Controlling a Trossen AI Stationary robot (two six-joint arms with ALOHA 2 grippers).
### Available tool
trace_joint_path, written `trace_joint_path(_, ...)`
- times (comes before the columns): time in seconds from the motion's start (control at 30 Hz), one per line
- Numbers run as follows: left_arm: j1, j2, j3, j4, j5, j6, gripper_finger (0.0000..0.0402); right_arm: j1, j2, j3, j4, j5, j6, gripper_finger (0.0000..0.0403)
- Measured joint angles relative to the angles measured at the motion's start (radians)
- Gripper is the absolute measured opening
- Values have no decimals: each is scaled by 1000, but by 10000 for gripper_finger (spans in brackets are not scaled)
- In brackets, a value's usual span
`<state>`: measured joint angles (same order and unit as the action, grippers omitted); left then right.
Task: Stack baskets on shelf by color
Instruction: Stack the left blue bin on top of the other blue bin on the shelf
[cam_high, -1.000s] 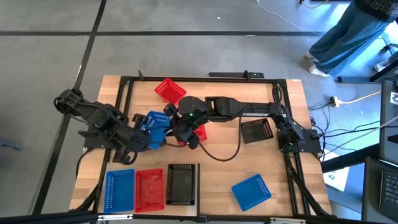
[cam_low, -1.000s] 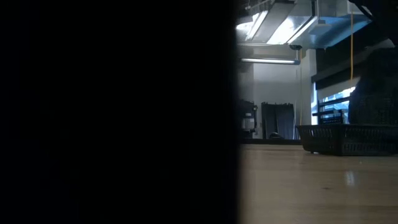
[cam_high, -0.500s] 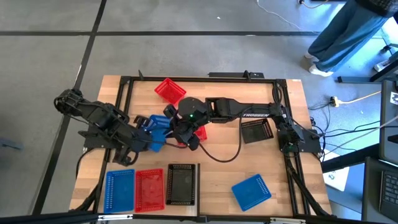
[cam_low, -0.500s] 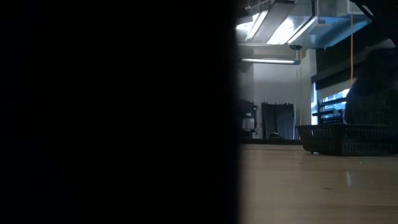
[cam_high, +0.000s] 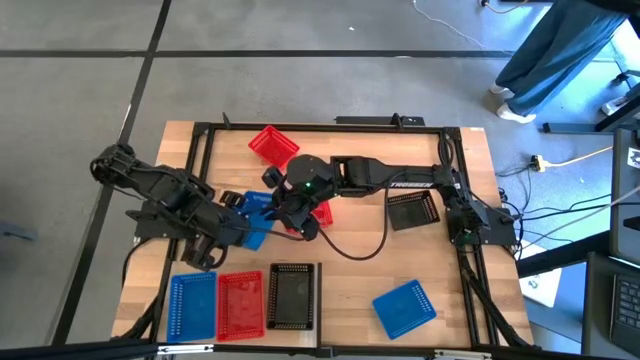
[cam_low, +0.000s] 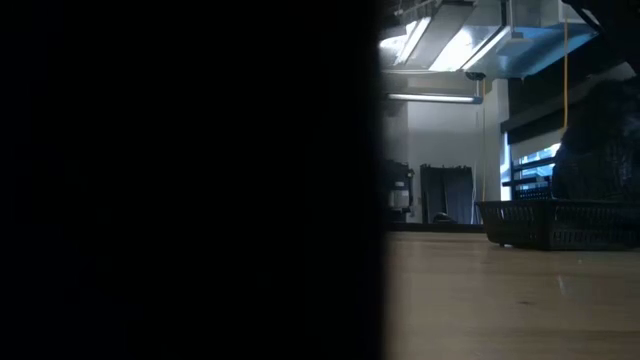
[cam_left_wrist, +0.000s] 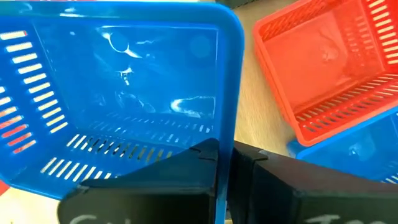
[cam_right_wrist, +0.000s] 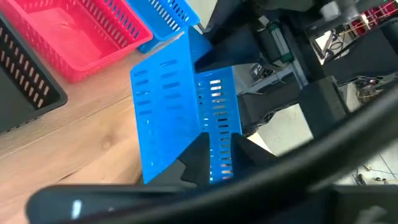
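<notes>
Grippers at mid-worktop (cam_high: 350, 275): left gripper (cam_left_wrist: 224, 163) clamped on blue basket (cam_left_wrist: 134, 93) rim; right gripper (cam_right_wrist: 214, 155) part open at that basket's wall.

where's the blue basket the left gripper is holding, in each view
High view: held blue basket left of centre, between the arms.
Low view: not in it.
Left wrist view: fills most of the frame.
Right wrist view: tilted, centre.
Shared landmark: red basket in the row.

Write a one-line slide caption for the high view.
Left hand grips one blue basket mid-table, right hand part open at it.
</notes>
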<state>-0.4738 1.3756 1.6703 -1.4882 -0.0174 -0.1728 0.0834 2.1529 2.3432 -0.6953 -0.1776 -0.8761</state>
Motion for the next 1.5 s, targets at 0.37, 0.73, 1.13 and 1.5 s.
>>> trace_joint_path(0.37,32,13,0,-2,9,50,0,-15,0,0,-57,-92,7,69)
trace_joint_path(0.73,44,12,0,-3,11,53,0,-26,0,0,-67,-97,13,69)
trace_joint_path(1.13,44,12,0,-1,13,54,0,-38,32,1,-62,-113,29,69)
trace_joint_path(1.5,44,12,-1,-5,18,53,0,-40,60,1,-57,-116,24,49)
